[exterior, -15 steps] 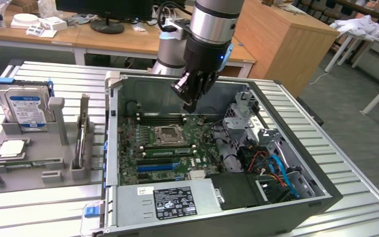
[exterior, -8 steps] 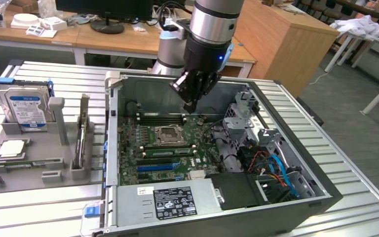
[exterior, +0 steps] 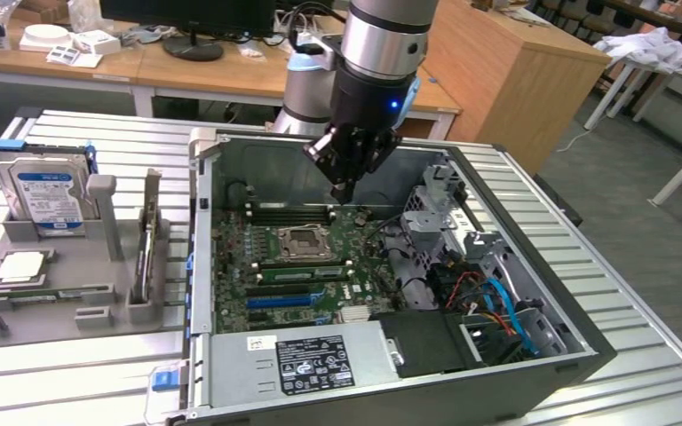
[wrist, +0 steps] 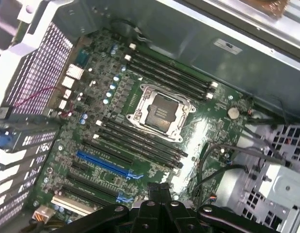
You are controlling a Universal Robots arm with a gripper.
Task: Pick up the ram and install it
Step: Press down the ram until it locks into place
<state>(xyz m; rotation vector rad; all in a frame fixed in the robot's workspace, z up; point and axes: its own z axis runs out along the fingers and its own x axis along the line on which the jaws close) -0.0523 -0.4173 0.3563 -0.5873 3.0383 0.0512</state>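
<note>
My gripper point(exterior: 341, 190) hangs inside the open computer case point(exterior: 560, 302), shut, with nothing visible between its fingers. It is high above the motherboard, near the CPU socket point(exterior: 305, 240). In the wrist view the shut gripper point(wrist: 159, 188) is over the board, with the black memory slots point(wrist: 169, 73) and the CPU socket point(wrist: 159, 111) beyond it. An expansion card point(exterior: 148, 235) stands on edge in the grey rack point(exterior: 99, 311) at the exterior view's left, outside the case. A green ram stick point(exterior: 51, 294) lies low in that rack.
The rack also holds a silver hard drive with a blue label point(exterior: 45, 191) and a square silver CPU chip point(exterior: 24, 264). Inside the case are a drive cage point(exterior: 442, 209), loose cables point(exterior: 489, 297) and a power supply point(exterior: 312, 359). Desks stand behind.
</note>
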